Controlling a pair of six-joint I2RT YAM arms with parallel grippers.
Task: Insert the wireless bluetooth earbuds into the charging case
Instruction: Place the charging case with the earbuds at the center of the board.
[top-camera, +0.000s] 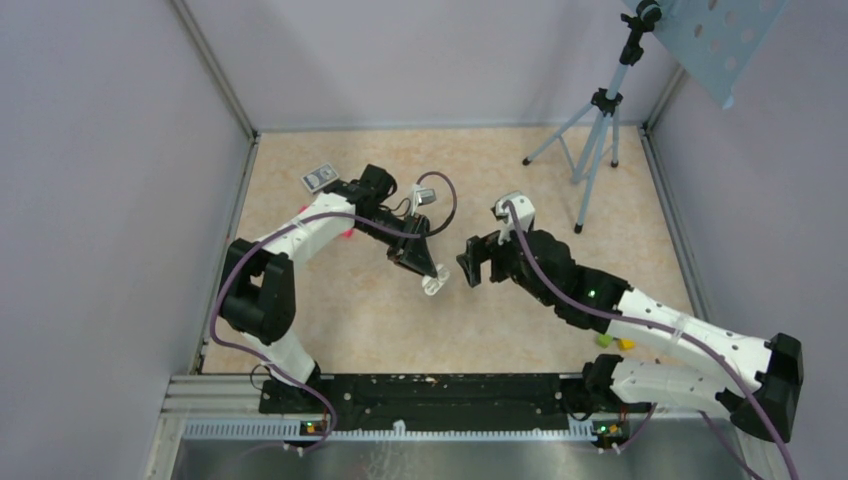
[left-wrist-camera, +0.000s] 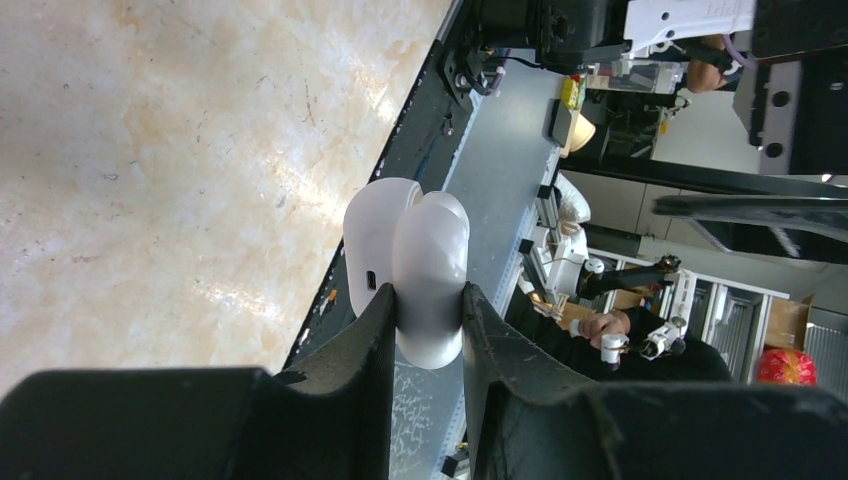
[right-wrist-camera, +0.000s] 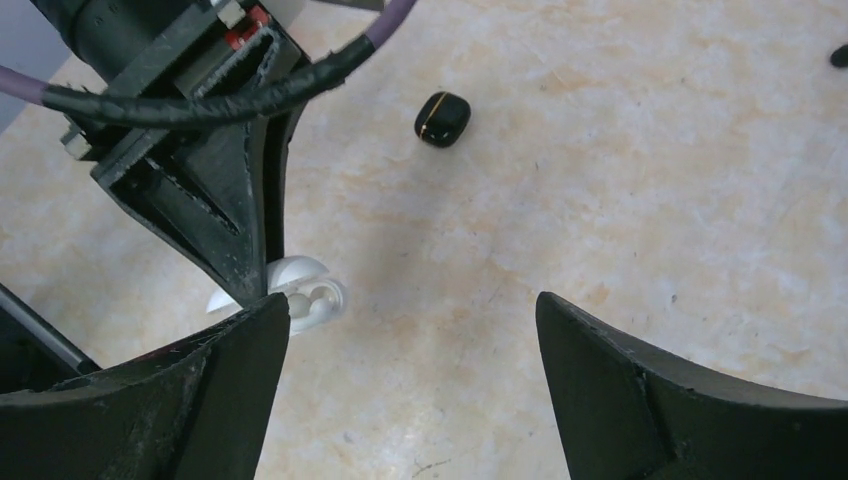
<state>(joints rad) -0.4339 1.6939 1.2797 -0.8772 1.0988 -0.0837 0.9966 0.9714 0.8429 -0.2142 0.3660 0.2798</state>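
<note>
The white charging case (left-wrist-camera: 430, 270) hangs above the table with its lid open, and my left gripper (left-wrist-camera: 425, 320) is shut on its lid. From above, the case (top-camera: 436, 283) shows at the tip of the left gripper (top-camera: 428, 272). In the right wrist view the open case (right-wrist-camera: 312, 290) faces the camera, and two white earbuds (right-wrist-camera: 310, 304) sit side by side in its wells. My right gripper (right-wrist-camera: 412, 305) stands open and holds nothing. Its left finger is just in front of the case. From above, the right gripper (top-camera: 470, 262) is a short way right of the case.
A small black rounded item (right-wrist-camera: 442, 118) lies on the table beyond the case. A grey patterned card-like box (top-camera: 319, 178) lies at the back left. A tripod (top-camera: 597, 130) stands at the back right. Walls close in the left, right and back sides.
</note>
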